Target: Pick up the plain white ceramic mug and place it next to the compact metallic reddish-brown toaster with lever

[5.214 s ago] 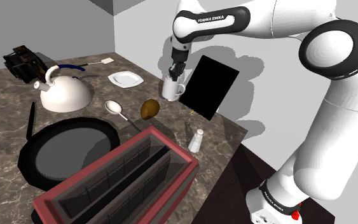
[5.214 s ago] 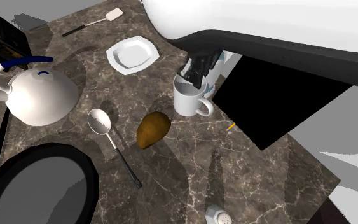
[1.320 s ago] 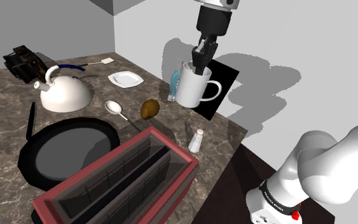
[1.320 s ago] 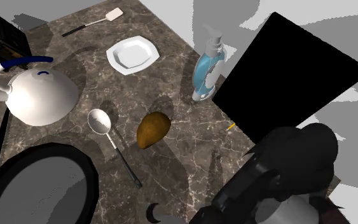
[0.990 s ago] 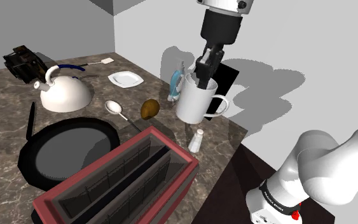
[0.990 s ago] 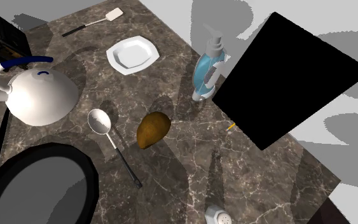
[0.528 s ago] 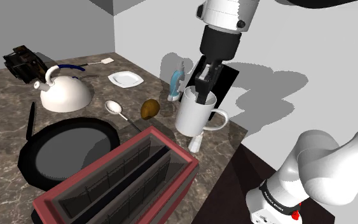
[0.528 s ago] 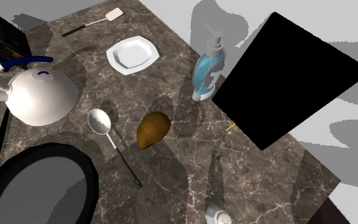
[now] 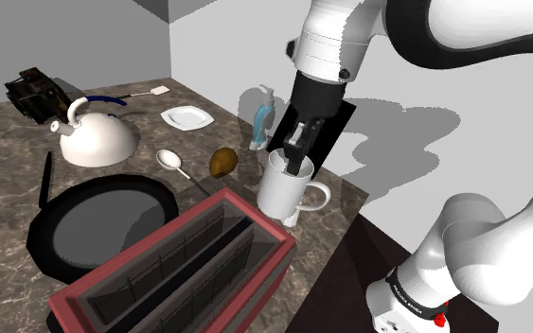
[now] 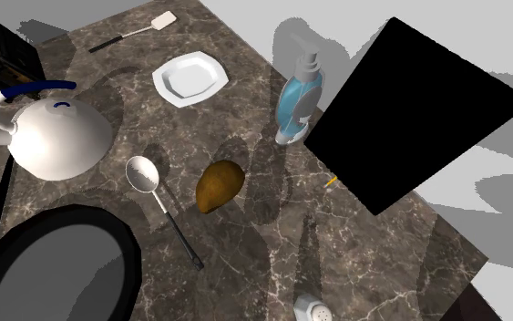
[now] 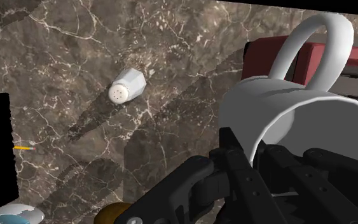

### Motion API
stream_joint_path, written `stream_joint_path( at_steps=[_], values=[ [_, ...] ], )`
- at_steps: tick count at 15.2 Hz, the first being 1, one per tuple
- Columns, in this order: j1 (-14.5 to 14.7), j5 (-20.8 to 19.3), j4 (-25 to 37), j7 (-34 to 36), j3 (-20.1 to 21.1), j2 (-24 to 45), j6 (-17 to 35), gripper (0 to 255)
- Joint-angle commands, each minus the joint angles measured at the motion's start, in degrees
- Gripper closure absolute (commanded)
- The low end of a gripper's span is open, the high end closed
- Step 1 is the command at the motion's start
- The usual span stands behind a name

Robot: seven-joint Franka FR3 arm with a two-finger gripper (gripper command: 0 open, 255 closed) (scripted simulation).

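**Mug** (image 9: 288,189), white, with handle.
- Location: held off the table (image 9: 8,180), just beside the end of the red toaster (image 9: 179,270). A salt shaker (image 9: 291,218) is partly hidden behind its base.
- Hold: the gripper (image 9: 295,163) is closed on the mug's wall, one finger inside the rim and one outside.
- Change noted: within the last seconds the mug has been carried away from the black panel (image 10: 409,119) and the soap bottle (image 9: 264,118), then lowered toward the toaster.
- Meaning: the carry is judged nearly finished. Setting down and release remain.
- Clearance: the shaker stands well to the side of the mug, not under it.
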Motion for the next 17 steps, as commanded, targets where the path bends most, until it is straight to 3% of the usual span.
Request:
stream_joint_path(
  at_steps=[1,17],
  values=[
    [0.10,0.16,-1.67,-0.14,0.11,-0.14,1.42,255],
    [1.23,0.74,-12.93,-0.09,0.93,1.31,14.07,255]
  ],
)
